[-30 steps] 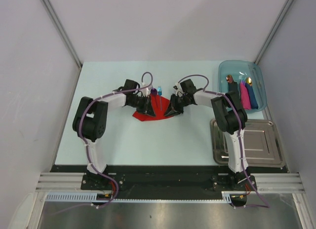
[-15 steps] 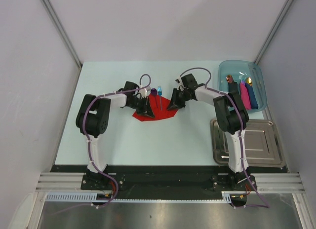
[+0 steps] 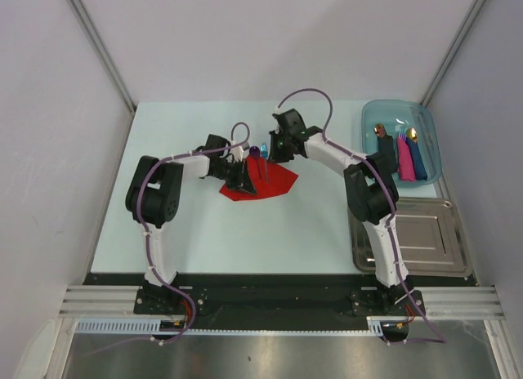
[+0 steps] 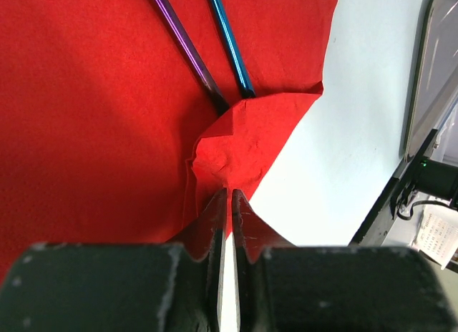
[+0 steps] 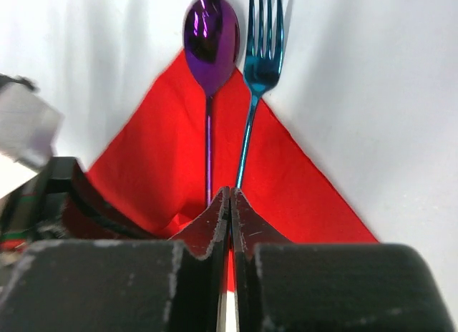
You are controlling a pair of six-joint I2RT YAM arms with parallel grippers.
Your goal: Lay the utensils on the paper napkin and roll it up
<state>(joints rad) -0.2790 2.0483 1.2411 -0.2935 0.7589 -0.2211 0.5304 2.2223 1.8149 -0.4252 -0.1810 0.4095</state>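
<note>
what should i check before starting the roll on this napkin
1. Shiny purple-bowled spoon and bright blue fork side by side on the red paper napkin, heads past its corner: ok.
2. Folded corner laid over both handle ends: ok.
3. Left fingers shut on that folded corner: ok, it looks pinched at the tips.
4. Right fingers gripping the napkin: not ok, shut with nothing visible between them.
5. Handle ends lined up under the fold: cannot tell, hidden.
</note>
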